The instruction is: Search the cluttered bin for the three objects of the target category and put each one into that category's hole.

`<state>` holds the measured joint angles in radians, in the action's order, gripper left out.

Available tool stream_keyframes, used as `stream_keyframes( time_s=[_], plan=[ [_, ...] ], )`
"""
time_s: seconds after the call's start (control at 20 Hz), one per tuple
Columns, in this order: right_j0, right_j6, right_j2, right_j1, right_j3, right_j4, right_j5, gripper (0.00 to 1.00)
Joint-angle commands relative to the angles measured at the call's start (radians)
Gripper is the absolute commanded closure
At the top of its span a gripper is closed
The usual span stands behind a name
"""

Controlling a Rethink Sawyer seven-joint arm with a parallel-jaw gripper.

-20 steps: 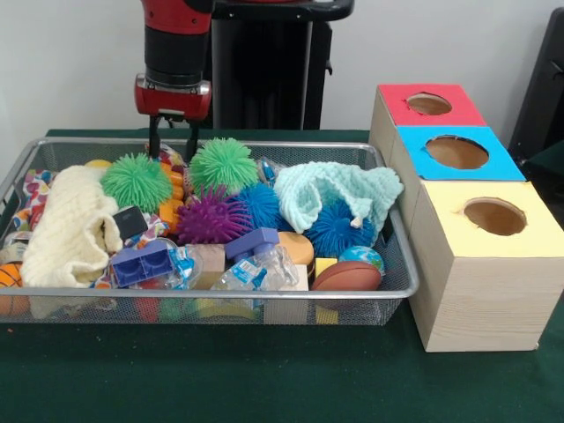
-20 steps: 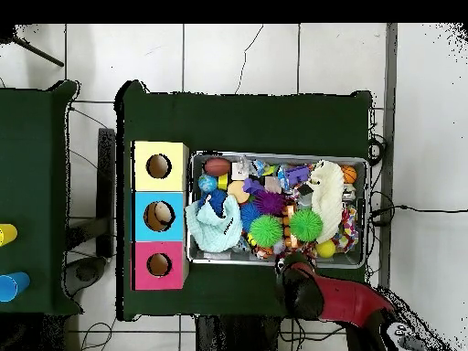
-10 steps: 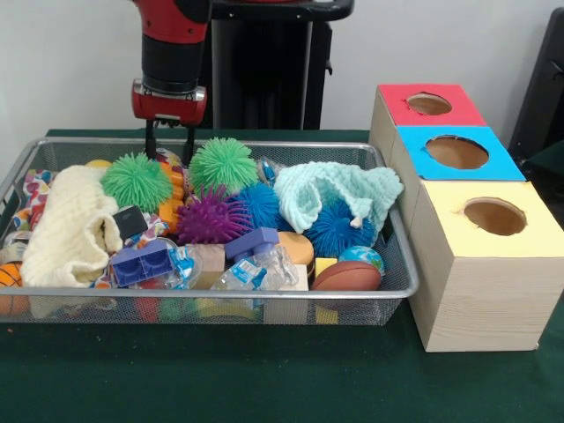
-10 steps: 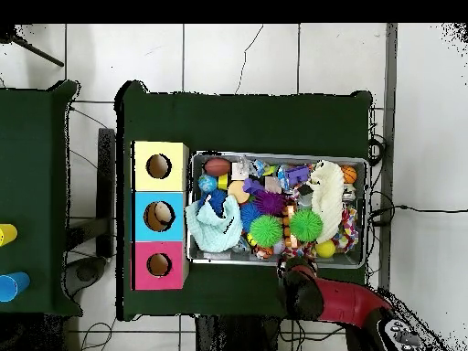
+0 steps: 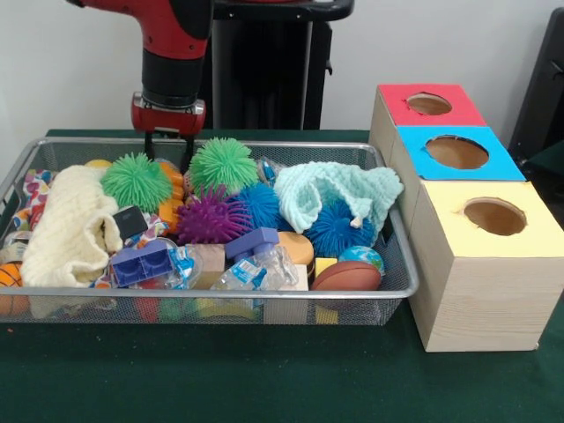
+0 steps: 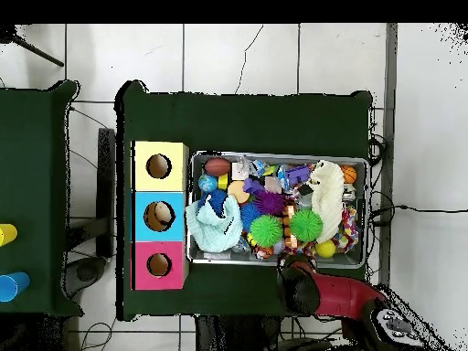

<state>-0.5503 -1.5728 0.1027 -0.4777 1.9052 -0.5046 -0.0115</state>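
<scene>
Just below the empty, spread pincer (image 5: 167, 148) sit two green spiky balls (image 5: 137, 181).

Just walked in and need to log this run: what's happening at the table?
A red arm hangs its tool over the far edge of a wire bin crammed with spiky balls, cloths and toys, between two green spiky balls. Its fingers are apart and hold nothing. Beside the bin stand three boxes with round holes: red, blue and yellow.
</scene>
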Motion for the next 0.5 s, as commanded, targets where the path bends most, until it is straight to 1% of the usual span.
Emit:
stream_keyframes(
  time_s=[0.05, 0.1, 0.15, 0.35, 0.45, 0.5],
  plan=[
    [0.003, -0.073, 0.013, 0.14, -0.079, -0.044, -0.055, 0.0],
    [0.002, -0.072, 0.012, 0.138, -0.078, -0.043, -0.059, 0.0],
    [0.001, -0.07, 0.01, 0.137, -0.077, -0.042, -0.064, 1.0],
    [-0.001, -0.064, -0.004, 0.126, -0.069, -0.04, -0.083, 1.0],
    [-0.011, -0.076, -0.02, 0.115, -0.053, -0.032, -0.07, 1.0],
    [0.0, -0.085, -0.01, 0.103, -0.037, -0.029, -0.067, 1.0]
  ],
)
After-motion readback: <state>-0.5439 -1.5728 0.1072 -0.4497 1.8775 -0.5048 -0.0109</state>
